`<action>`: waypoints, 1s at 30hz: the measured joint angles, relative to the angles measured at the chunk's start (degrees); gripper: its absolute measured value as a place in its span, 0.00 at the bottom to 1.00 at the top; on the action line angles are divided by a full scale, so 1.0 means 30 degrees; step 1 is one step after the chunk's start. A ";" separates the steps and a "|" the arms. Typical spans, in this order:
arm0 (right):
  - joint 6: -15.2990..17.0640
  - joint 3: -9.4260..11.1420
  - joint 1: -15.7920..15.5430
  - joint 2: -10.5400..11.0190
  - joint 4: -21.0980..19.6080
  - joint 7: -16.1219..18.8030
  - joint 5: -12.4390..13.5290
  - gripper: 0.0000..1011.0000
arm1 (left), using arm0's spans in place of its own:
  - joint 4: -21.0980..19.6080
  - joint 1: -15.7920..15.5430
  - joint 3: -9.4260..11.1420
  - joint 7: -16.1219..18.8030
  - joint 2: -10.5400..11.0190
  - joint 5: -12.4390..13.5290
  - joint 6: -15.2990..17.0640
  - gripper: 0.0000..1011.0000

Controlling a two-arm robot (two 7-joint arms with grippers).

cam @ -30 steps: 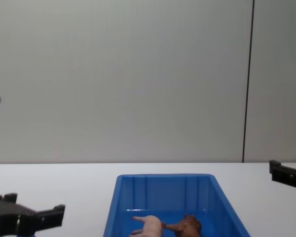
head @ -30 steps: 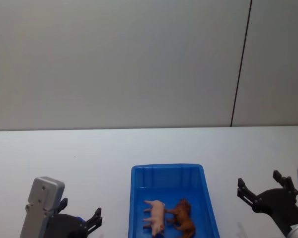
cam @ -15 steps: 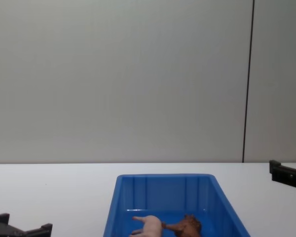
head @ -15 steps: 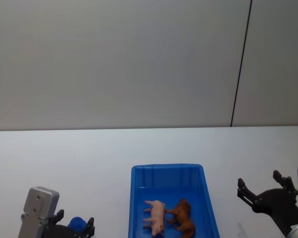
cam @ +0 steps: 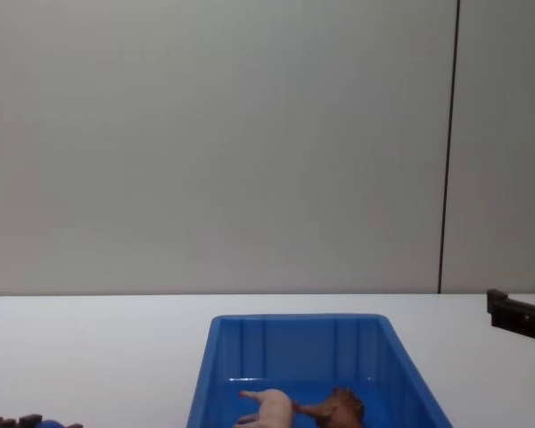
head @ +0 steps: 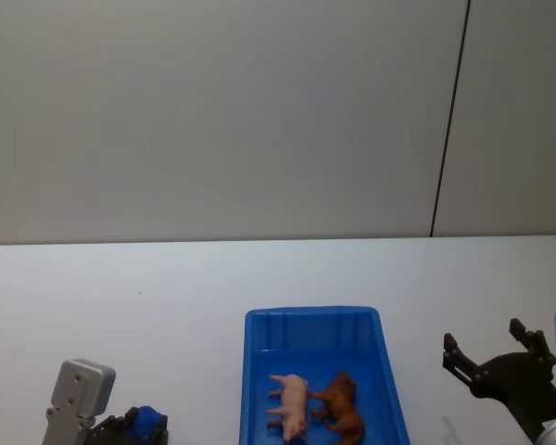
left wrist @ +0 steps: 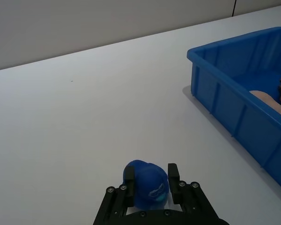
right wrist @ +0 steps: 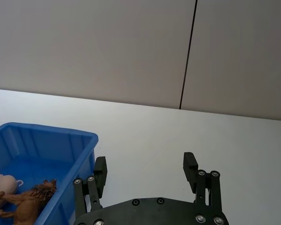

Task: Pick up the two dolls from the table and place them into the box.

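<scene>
Since the pig doll [head: 288, 405] and lion doll [head: 341, 408] lie side by side in the blue box [head: 312, 318], neither needs lifting (they look light, rigid, best pinched across the body). The left gripper [left wrist: 150, 183], low at the near left of the desk [head: 167, 287], is closed on a small blue cap-shaped object [left wrist: 147, 183]; the right gripper [right wrist: 146, 172] hangs open, right of the box.

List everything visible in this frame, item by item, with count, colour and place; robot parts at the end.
Box: one, bright blue, on the table in front of the robot, between the arms.
Pig doll: one, pale pink, inside the box, on the lion's left.
Lion doll: one, brown, inside the box, touching the pig.
Table: one, white, under everything.
Wall: grey, behind the table, with a dark vertical seam on the right.
Blue cap-shaped object: one, blue, between the left gripper's fingers.
Left gripper: black, left of the box.
Right gripper: black, open, right of the box.
</scene>
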 joint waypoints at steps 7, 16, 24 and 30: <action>-0.0001 0.0001 0.0000 -0.0001 -0.0001 0.0000 0.0001 0.99 | 0.0207 -0.0042 0.0004 -0.0103 -0.0147 0.0180 -0.0151 0.29; 0.0000 0.0000 0.0001 0.0000 0.0000 0.0000 0.0000 0.99 | -0.0043 -0.0121 -0.0109 -0.0188 -0.0216 0.0599 -0.0555 0.23; -0.0001 0.0001 0.0000 -0.0001 0.0000 0.0000 0.0000 0.99 | -0.0831 -0.0470 -0.0296 -0.0767 -0.0273 0.1155 -0.1083 0.18; -0.0001 0.0001 0.0000 -0.0001 0.0000 0.0001 0.0000 0.99 | -0.1288 -0.0989 -0.0401 -0.1825 -0.0428 0.1594 -0.1447 0.16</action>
